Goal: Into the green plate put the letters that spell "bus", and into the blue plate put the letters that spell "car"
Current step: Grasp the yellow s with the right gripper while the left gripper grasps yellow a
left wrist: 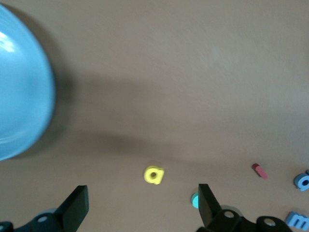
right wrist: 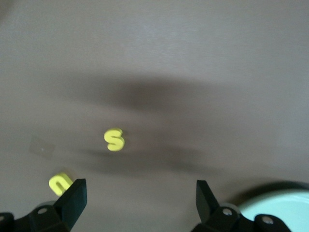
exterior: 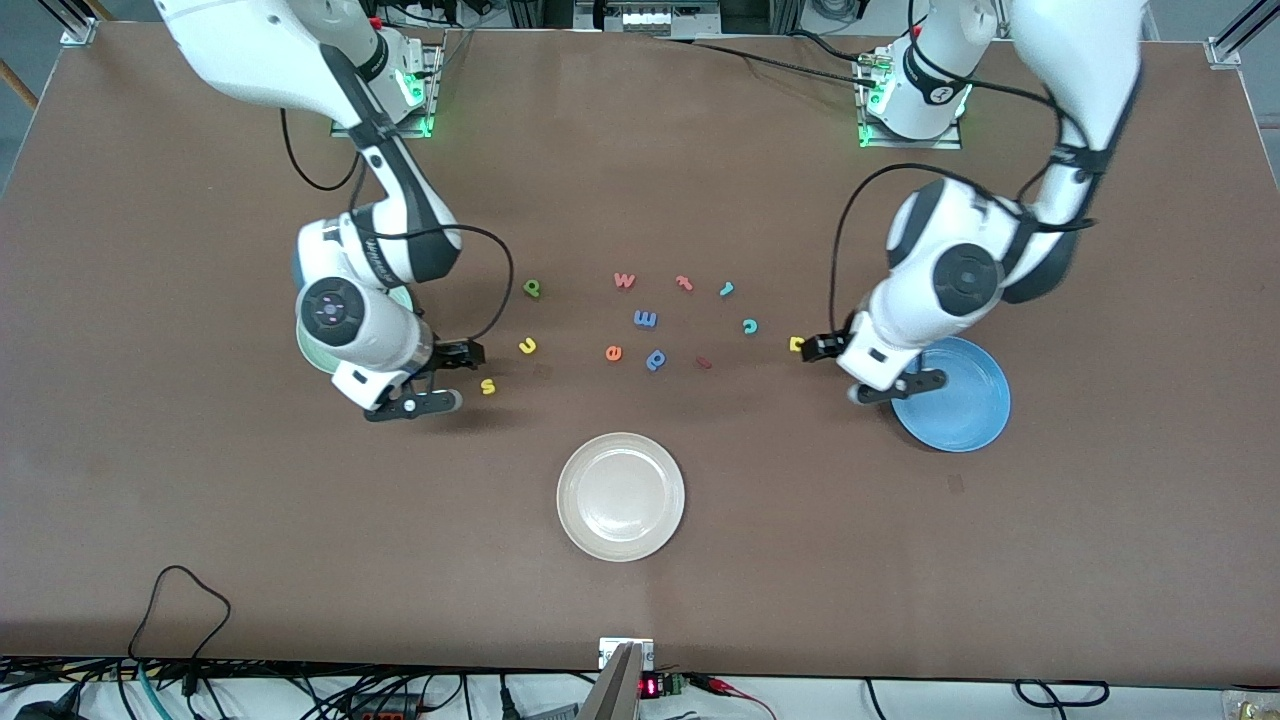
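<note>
My right gripper (exterior: 468,376) (right wrist: 140,203) hangs open well above the table beside the yellow "s" (exterior: 488,386) (right wrist: 114,139), with nothing between its fingers. The yellow "u" (exterior: 527,346) (right wrist: 60,183) and the green "b" (exterior: 532,288) lie farther from the camera. The right arm hides most of the green plate (exterior: 312,358) (right wrist: 277,212). My left gripper (exterior: 830,371) (left wrist: 142,208) is open and empty, high over the table by the yellow "a" (exterior: 796,343) (left wrist: 154,174), next to the blue plate (exterior: 960,400) (left wrist: 19,82). The teal "c" (exterior: 749,325) (left wrist: 195,200) and the teal "r" (exterior: 727,289) lie toward the middle.
A cream-white plate (exterior: 620,496) sits nearer the camera at mid-table. Other letters lie in the middle: orange "w" (exterior: 624,280), red "t" (exterior: 684,282), blue "m" (exterior: 645,318), orange "e" (exterior: 613,352), a blue looped letter (exterior: 656,359) and a small red piece (exterior: 703,362).
</note>
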`<state>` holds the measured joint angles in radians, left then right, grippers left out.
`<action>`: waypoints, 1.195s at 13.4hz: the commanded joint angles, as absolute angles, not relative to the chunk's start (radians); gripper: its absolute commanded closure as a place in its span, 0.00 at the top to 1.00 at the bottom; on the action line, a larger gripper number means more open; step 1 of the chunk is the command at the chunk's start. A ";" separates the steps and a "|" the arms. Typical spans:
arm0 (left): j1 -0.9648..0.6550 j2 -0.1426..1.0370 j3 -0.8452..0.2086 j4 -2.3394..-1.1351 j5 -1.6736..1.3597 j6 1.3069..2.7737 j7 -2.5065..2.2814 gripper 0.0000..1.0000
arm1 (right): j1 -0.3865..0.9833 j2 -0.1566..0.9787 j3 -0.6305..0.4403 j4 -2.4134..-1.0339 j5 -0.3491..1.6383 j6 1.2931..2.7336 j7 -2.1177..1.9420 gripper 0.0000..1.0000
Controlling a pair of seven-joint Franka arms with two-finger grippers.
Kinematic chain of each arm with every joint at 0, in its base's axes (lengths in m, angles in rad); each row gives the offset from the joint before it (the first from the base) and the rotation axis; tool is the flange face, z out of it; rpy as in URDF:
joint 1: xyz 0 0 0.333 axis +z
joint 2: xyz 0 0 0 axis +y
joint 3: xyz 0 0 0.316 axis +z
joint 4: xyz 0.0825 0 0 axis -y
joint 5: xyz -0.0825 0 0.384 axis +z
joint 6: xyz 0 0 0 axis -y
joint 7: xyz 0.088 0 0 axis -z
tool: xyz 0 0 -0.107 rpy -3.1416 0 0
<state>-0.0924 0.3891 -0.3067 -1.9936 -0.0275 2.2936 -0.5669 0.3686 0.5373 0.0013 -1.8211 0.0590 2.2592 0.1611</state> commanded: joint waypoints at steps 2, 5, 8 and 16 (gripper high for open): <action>-0.169 0.429 -0.308 -2.025 0.101 2.332 -0.516 0.87 | 0.391 0.572 -0.002 -1.812 0.071 2.313 0.179 0.76; -0.172 0.465 -0.308 -2.081 0.181 2.419 -0.515 0.81 | 0.397 0.591 -0.002 -1.810 0.071 2.339 0.179 0.51; -0.143 0.489 -0.308 -2.187 0.181 2.646 -0.448 0.76 | 0.410 0.613 -0.002 -1.810 0.071 2.373 0.193 0.50; -0.153 0.508 -0.304 -2.187 0.184 2.648 -0.431 0.48 | 0.430 0.641 -0.003 -1.805 0.068 2.422 0.219 0.50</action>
